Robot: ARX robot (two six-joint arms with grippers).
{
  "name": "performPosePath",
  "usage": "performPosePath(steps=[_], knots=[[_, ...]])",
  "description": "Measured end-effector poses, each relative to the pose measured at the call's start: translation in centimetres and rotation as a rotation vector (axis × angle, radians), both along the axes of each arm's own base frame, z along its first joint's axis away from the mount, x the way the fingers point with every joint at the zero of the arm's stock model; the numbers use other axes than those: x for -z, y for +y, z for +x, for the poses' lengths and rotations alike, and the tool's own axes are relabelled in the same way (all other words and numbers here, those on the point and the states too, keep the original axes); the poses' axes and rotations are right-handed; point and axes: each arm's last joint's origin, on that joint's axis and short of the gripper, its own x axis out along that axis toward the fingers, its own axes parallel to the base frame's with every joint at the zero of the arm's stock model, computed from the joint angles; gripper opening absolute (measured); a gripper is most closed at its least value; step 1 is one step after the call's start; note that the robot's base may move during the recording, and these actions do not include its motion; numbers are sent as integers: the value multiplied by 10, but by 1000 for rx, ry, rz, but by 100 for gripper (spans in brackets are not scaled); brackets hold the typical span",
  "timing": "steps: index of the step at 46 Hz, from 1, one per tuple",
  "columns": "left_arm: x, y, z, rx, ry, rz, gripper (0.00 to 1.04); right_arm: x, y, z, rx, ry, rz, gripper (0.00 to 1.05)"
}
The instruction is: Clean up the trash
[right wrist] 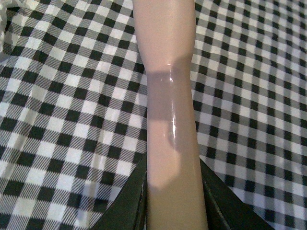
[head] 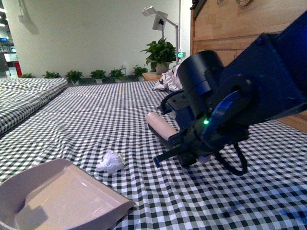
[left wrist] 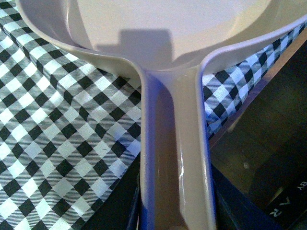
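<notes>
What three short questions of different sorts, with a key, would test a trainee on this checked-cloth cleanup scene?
1. True or false: the crumpled paper ball already lies inside the dustpan.
2. Multiple choice: the right gripper holds A) a pale brush handle, B) a cup, C) nothing.
3. Fill in: the left wrist view shows the dustpan's ____ running into the left gripper.

Key:
1. False; it rests on the checked cloth just beyond the pan's open edge.
2. A.
3. Handle.
</notes>
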Motion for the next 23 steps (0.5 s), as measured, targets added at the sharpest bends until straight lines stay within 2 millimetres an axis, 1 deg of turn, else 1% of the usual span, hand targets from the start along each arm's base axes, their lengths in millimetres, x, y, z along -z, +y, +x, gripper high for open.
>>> performPosePath(steps=[4, 8, 14, 23], knots=[[0, 0, 0, 0, 0, 0, 27, 5, 14, 11, 2, 27, 5, 21], [0, 0, 0, 0, 0, 0, 27, 7, 24, 15, -7, 49, 0, 21], [0, 0, 0, 0, 0, 0, 27, 9, 33, 15, -32, 79, -8, 21], [0, 0, 0, 0, 0, 0, 27, 13, 43, 9, -105, 134, -43, 21]])
